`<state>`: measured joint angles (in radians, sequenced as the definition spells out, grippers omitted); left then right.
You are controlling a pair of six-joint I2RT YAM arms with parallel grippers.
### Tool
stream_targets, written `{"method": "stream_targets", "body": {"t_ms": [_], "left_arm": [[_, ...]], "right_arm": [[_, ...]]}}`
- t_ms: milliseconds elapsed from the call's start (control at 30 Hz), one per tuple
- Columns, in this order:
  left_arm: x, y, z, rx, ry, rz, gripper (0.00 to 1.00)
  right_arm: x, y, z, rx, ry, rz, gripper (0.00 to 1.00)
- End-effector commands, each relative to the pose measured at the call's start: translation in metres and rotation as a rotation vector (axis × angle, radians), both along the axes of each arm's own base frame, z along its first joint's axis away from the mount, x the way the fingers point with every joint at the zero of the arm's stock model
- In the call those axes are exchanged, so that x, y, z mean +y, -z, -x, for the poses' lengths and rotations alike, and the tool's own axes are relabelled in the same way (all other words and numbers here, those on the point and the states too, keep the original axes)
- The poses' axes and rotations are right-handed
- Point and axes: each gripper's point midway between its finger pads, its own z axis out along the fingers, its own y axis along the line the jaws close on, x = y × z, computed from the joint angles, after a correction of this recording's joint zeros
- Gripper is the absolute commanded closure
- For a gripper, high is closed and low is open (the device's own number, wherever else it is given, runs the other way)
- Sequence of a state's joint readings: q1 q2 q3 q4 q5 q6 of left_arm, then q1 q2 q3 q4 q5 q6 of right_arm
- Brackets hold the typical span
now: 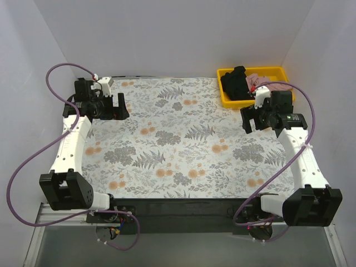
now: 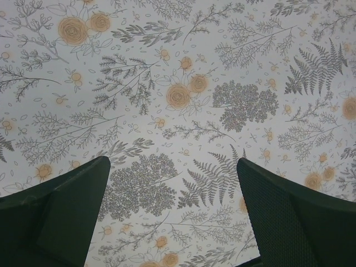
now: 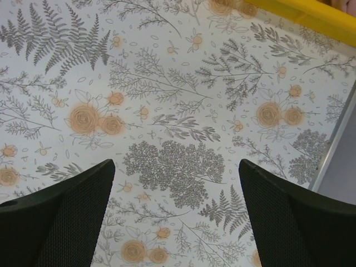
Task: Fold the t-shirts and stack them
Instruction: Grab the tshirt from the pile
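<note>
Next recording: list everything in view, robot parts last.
table cover: one, white with grey ferns and orange flowers, spread over the table
bin: one, yellow, far right corner
black t-shirt: one, black, bunched in the bin's left part
pink t-shirt: one, dusty pink, bunched in the bin beside the black one
cables: two, purple, one looping along each arm
left arm: one, white and black, left side
right arm: one, white and black, right side
left claw: one, black, open over bare cover
right claw: one, black, open, just before the bin
</note>
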<state>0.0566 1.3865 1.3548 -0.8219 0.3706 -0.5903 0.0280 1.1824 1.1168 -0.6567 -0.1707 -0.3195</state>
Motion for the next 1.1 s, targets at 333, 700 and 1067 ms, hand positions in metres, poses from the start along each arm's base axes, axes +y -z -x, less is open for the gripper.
{"method": "stream_targets", "body": {"t_ms": [333,700,1067], "left_arm": [[0.005,-0.060,-0.026,-0.236,-0.116,0.038,0.02],[0.005,-0.047,-0.034,-0.231,-0.111,0.037,0.02],[0.009,-0.023,-0.035,-0.155,-0.109,0.008,0.02]], "right_arm": [[-0.085,-0.072,-0.141,-0.151,0.115,0.068,0.02],[-0.125,-0.024,-0.265,-0.134,0.175,0.050,0.05],[-0.146,0.044,-0.330,-0.207,0.250,0.064,0.01]]}}
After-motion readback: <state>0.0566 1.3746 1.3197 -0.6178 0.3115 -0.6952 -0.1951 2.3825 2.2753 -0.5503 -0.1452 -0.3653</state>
